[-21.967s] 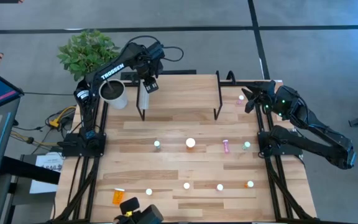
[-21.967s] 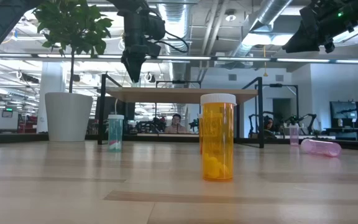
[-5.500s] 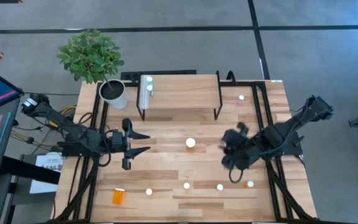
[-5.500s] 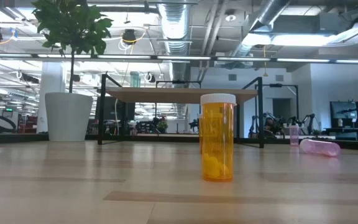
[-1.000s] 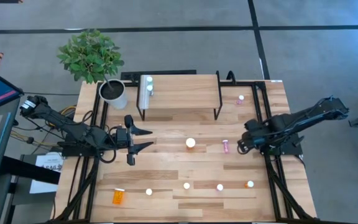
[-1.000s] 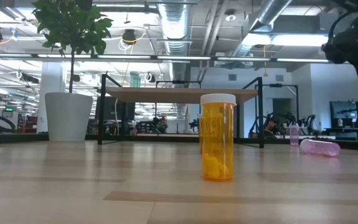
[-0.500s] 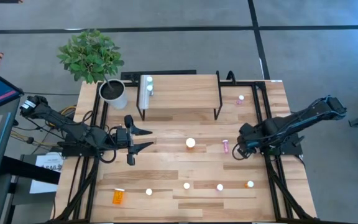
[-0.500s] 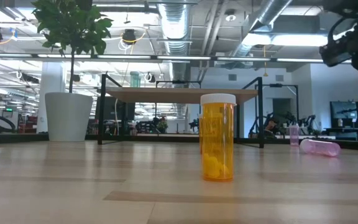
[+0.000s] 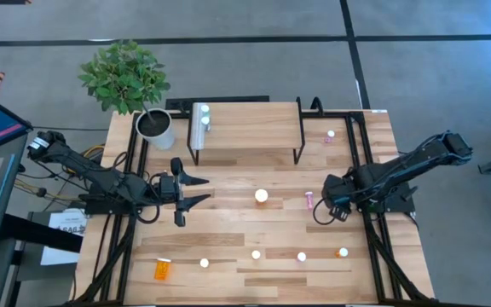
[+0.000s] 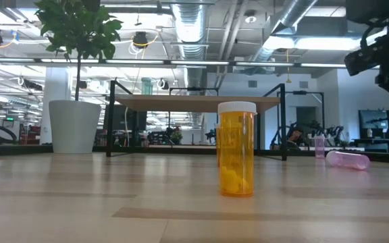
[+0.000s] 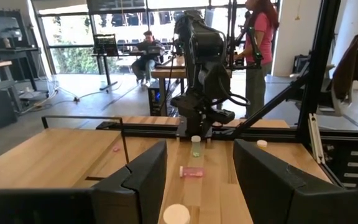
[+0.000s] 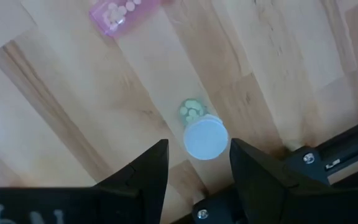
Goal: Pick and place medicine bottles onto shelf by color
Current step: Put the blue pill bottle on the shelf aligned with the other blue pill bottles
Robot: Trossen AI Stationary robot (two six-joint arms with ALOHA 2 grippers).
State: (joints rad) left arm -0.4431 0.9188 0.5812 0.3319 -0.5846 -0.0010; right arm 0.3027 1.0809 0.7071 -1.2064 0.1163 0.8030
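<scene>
- Hanging right over a small green bottle (image 12: 199, 130), the right gripper (image 12: 197, 165) points down at the table (image 9: 228, 230). Its two dark fingers (image 12: 143, 174) stand apart, one on each side of the white cap, and they hold nothing.
- The green bottle stands up straight, just under the gap between the fingers. It is close to the black frame at the table's edge.
- A pink bottle (image 12: 118, 14) lies on its side a little way past the green one, farther from the gripper.
- The green bottle looks tiny and light. It looks like hard, smooth plastic, so it will likely not bend, but it may slip or tip over if one finger bumps it first.
- A good place to hold it looks like the round sides just under the cap, with both fingers closing evenly. The cap is wider than the body, so it may help stop the bottle from sliding down.
- The shelf (image 9: 250, 128) is well away from this gripper, at the far side of the table. Two bottles (image 9: 203, 115) already stand at its left end.
- The left gripper (image 9: 196, 189) waits high over the table's left side, fingers apart and empty.
</scene>
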